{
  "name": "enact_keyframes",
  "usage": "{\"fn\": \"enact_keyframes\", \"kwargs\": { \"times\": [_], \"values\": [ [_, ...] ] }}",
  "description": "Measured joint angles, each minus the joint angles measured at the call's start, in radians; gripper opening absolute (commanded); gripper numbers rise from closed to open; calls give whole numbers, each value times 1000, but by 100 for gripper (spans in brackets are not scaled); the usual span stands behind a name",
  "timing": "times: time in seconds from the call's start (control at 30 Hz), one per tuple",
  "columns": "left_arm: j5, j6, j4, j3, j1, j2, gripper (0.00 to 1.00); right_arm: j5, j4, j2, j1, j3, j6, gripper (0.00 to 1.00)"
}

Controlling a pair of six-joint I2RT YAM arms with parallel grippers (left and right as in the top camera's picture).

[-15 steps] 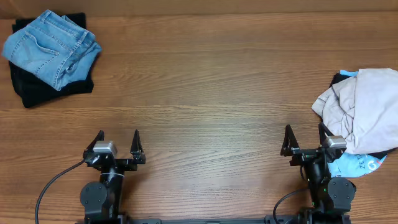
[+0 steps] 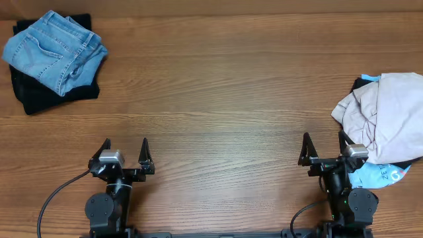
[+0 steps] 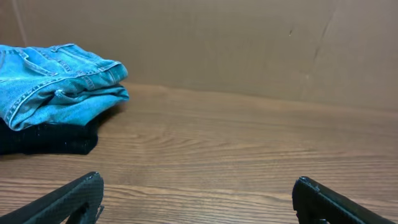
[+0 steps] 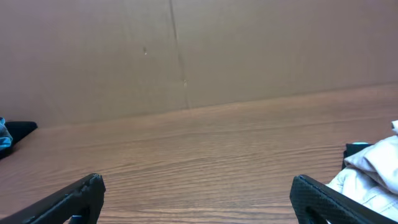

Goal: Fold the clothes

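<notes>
The clothes (image 2: 386,116) are pale beige trousers, crumpled in a heap at the table's right edge, on top of other garments. Their edge shows at the right of the right wrist view as the clothes (image 4: 373,174). My right gripper (image 2: 325,147) stands open near the front edge, just left of the heap, with nothing between its fingers (image 4: 323,199). At the front left my left gripper (image 2: 125,150) is also open and empty, far from the heap; only bare wood lies between its fingers (image 3: 68,199).
Folded blue jeans (image 2: 56,49) lie on a folded black garment (image 2: 39,92) at the back left, also visible as jeans (image 3: 56,81). A light blue garment (image 2: 377,173) and a dark one (image 2: 360,84) peek from under the beige heap. A brown wall (image 3: 249,43) backs the wooden table (image 2: 218,99).
</notes>
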Motion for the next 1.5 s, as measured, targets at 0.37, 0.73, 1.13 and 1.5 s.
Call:
{"fn": "enact_keyframes", "kwargs": {
  "times": [0.37,0.73,1.13,1.5],
  "values": [
    [0,0,0,0,0,0,100,0,0,0,0,0,0,100],
    [0,0,0,0,0,0,100,0,0,0,0,0,0,100],
    [0,0,0,0,0,0,100,0,0,0,0,0,0,100],
    [0,0,0,0,0,0,100,-375,214,1,0,0,254,100]
  ]
}}
